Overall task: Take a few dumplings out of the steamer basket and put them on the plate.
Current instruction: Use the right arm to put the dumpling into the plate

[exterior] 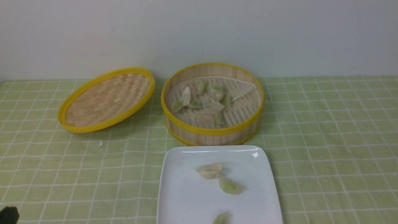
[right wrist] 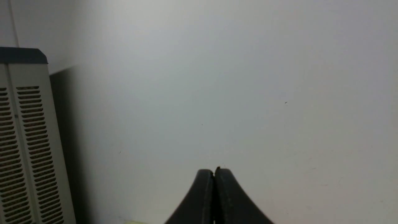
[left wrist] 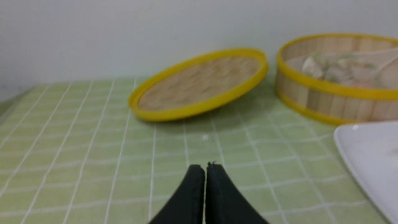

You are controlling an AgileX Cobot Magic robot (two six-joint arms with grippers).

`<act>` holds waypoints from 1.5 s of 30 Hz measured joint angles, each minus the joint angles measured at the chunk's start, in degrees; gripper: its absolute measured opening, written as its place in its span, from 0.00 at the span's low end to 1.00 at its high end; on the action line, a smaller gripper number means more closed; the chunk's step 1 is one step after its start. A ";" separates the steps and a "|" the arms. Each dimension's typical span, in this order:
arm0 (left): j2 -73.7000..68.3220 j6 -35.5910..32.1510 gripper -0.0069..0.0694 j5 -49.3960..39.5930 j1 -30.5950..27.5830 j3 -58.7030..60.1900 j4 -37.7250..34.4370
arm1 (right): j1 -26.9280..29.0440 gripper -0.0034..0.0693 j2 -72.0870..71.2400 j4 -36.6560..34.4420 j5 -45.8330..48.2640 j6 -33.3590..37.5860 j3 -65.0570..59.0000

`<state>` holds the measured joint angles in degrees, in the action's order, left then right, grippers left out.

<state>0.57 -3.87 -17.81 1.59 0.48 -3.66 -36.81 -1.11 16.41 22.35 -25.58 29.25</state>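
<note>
The steamer basket [exterior: 214, 132] stands at the middle back of the table with several dumplings [exterior: 203, 101] on its pale liner. It also shows in the left wrist view [left wrist: 329, 96]. The white plate [exterior: 177, 199] lies just in front of it and carries three dumplings: a whitish one [exterior: 210, 170], a green one [exterior: 230, 185] and one cut off by the frame's bottom edge [exterior: 221, 218]. My left gripper [left wrist: 205, 166] is shut and empty, low over the cloth to the left of the plate [left wrist: 367, 152]; only a dark tip [exterior: 8, 215] shows in the front view. My right gripper [right wrist: 214, 170] is shut and empty, facing a bare wall.
The woven yellow-rimmed lid [exterior: 107, 99] leans tilted on the cloth left of the basket, also in the left wrist view [left wrist: 199, 84]. A small white crumb [exterior: 100, 144] lies in front of it. A vented white appliance [right wrist: 28, 140] stands by the wall in the right wrist view.
</note>
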 joint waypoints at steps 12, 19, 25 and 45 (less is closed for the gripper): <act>0.00 -0.33 0.08 -3.86 0.67 1.16 0.85 | 0.00 0.03 0.00 0.00 0.00 -0.20 0.00; 0.00 -0.33 0.08 -3.86 0.73 1.16 0.85 | 0.00 0.03 0.00 0.00 0.00 -0.20 0.00; 0.00 -0.37 0.08 -3.86 0.73 1.16 0.85 | 0.00 0.03 0.00 0.00 0.00 -0.20 0.00; 0.00 -0.37 0.08 -3.88 0.73 1.16 0.85 | 0.00 0.03 0.00 -17.01 -0.42 18.46 -1.37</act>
<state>0.57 -4.24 -21.69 2.32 1.64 -2.81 -36.81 -1.11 -0.60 21.93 -7.12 27.88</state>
